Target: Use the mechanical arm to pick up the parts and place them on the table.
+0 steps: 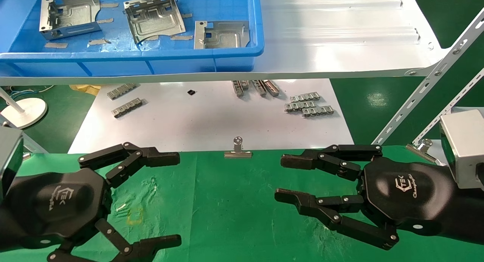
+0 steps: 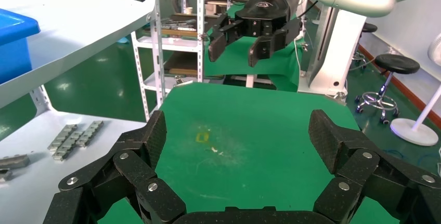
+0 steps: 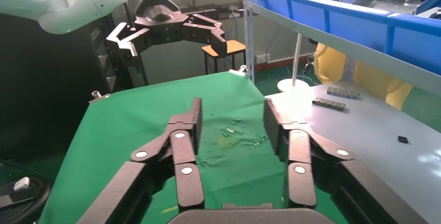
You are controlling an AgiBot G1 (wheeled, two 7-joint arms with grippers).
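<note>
Both end effectors, left (image 1: 166, 199) spread wide and right half closed, hover empty above the green tabletop (image 1: 234, 213). Three parts (image 1: 154, 17) lie in the blue bin (image 1: 132, 58) on the white shelf (image 1: 340, 46).

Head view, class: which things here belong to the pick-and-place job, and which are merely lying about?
Job:
- left gripper, open
- three parts in blue bin
- green table

Lying about:
- linked metal strips
- binder clip
- right gripper, half closed, still closing over table
</note>
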